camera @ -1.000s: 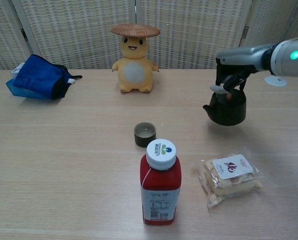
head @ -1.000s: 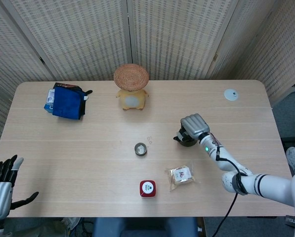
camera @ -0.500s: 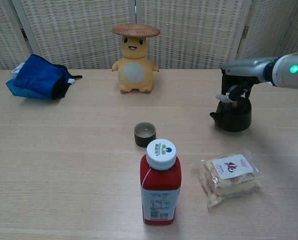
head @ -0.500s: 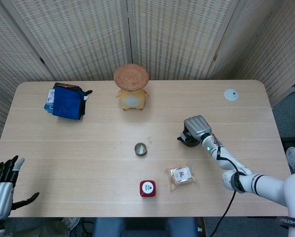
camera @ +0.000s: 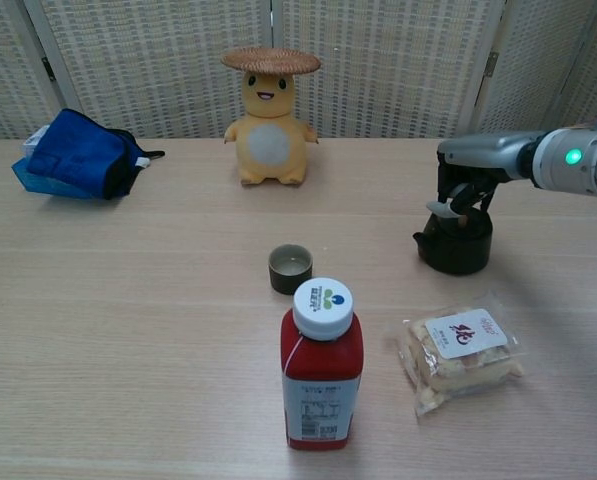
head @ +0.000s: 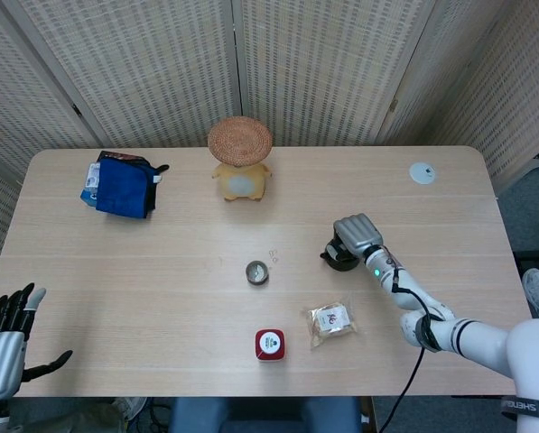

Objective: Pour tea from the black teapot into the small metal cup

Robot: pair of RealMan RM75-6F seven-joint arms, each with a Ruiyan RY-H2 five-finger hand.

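One teapot [camera: 457,243], one metal cup [camera: 290,268], one red bottle [camera: 321,366], one snack packet [camera: 460,350], one plush toy [camera: 269,118], one blue bag [camera: 78,155]

A matte black round teapot [camera: 456,240] sits under the silver-grey right hand [camera: 475,168], whose arm carries a glowing green light. The small metal cup [camera: 290,268] is dark olive outside with a pale inside. The plastic bottle [camera: 322,372] is red with a white cap (green and blue marks on top). The plush toy [camera: 270,130] is yellow with a white belly and a woven tan straw hat. The fabric bag [camera: 80,155] is deep blue. The clear snack packet [camera: 462,350] shows beige pieces under a white label. The left hand [head: 5,338] is black and grey. The wooden table [camera: 128,300] is pale with fine grain.
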